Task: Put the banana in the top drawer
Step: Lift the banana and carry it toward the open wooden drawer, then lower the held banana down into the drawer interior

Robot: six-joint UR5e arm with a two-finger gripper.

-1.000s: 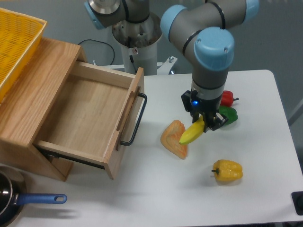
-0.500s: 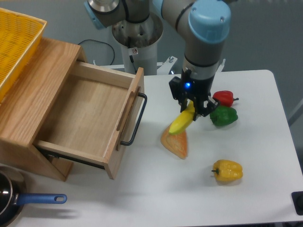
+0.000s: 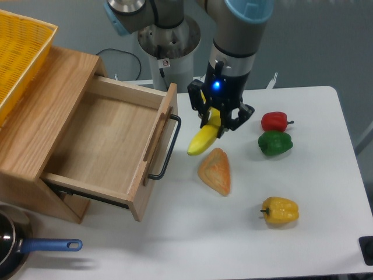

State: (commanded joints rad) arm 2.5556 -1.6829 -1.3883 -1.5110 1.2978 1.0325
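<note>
Camera view: gripper [image 3: 217, 121] clenched on the banana [image 3: 204, 137], held aloft just right of the black handle [image 3: 168, 149] — transport step. Next move, by judgement: carry leftward over the open top drawer [image 3: 99, 140], lower, release — clearing the front panel.

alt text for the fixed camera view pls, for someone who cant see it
A robot arm's end effector holds a yellow banana above a white table, just right of an open, empty wooden top drawer. On the table lie an orange wedge-shaped item and red, green and yellow bell peppers.
</note>
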